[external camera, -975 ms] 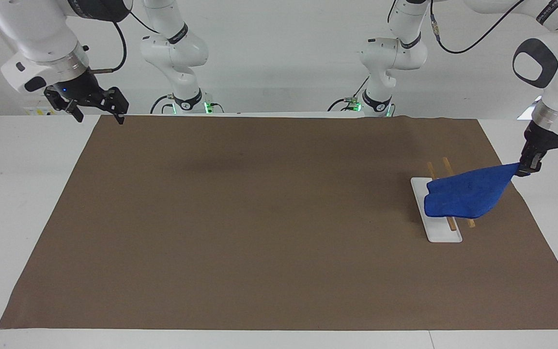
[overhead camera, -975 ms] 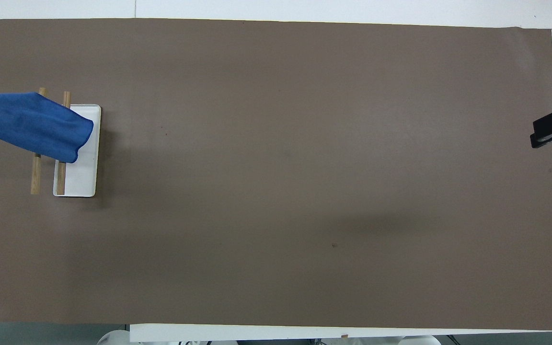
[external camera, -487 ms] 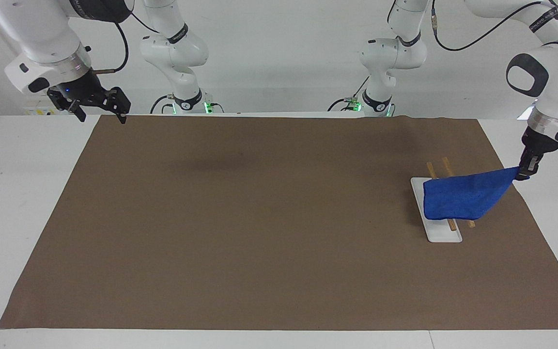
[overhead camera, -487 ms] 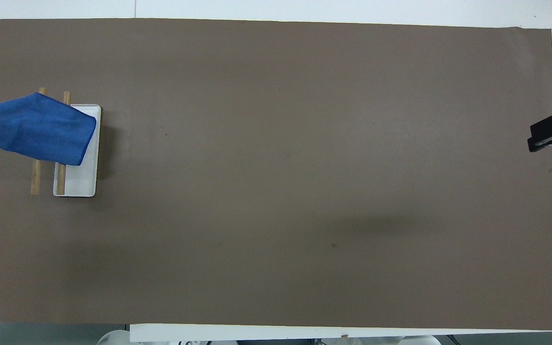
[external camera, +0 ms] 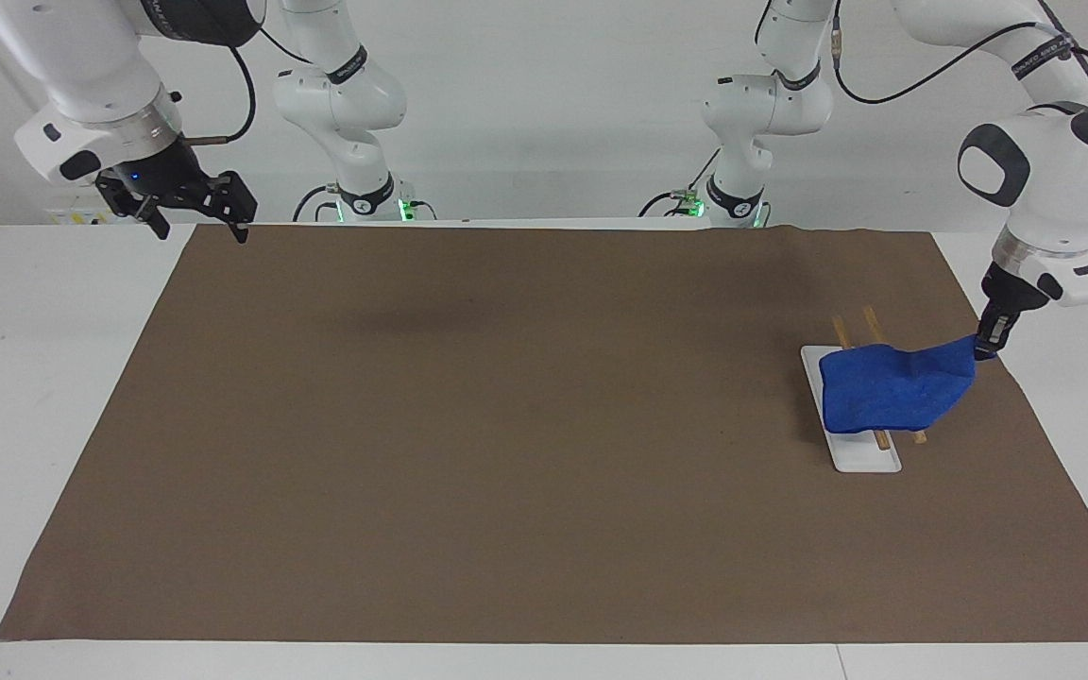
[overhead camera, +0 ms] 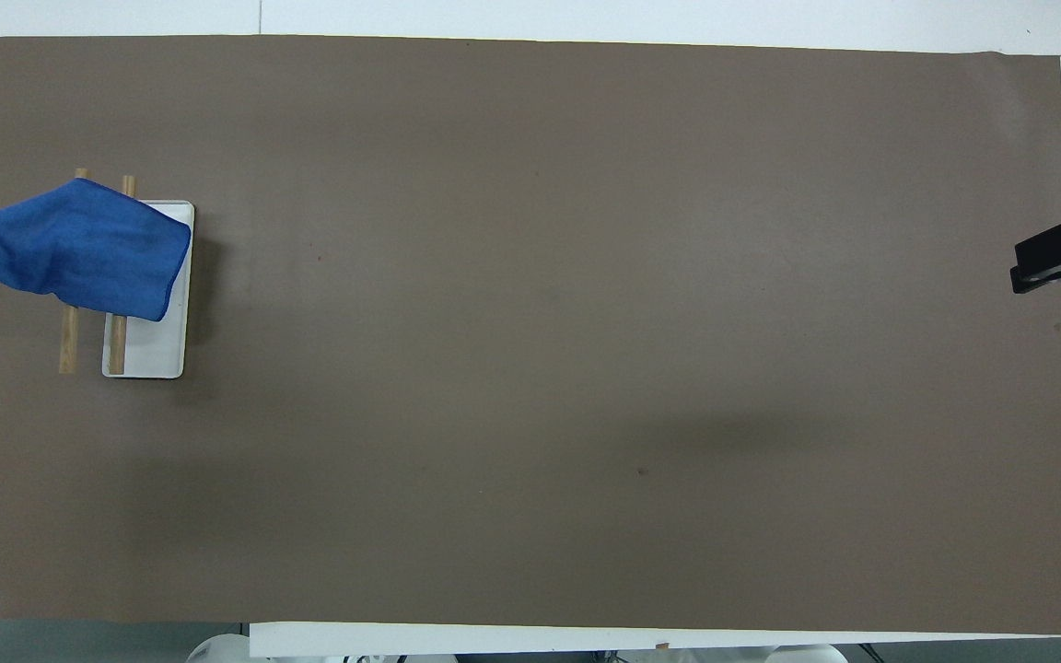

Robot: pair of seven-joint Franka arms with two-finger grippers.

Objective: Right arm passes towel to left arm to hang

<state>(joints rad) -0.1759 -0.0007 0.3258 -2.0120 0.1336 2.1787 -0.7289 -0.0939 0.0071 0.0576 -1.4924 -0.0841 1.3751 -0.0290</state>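
A: Brown mat (external camera: pixel 506 425) over white table (external camera: pixel 34 378), plain pale wall along top of frame. Starting at the pincer?

B: Left gripper (external camera: pixel 986 348), right edge of facing view, clamped on one corner of towel (external camera: pixel 889 389). Rest of cloth draped across two wooden rods (external camera: pixel 882 437) of a small rack, white base (external camera: pixel 860 458) underneath, right of centre. Same cloth at left edge of overhead view.

A: And the other one?

B: Right gripper (external camera: pixel 195 222), upper left of facing view, fingers apart, nothing held. Waiting by middle of mat's short side.

A: Advice for the hang?

B: Probably: lower the held corner past the rod nearest the pincer before letting go, to split weight either side and prevent sliding off. Then open and lift straight up, to avoid snagging fluff or tipping a light-looking base.

A: Any writing?

B: None readable. Dark lettering on left arm (external camera: pixel 1045 170), upper right, too small to make out.
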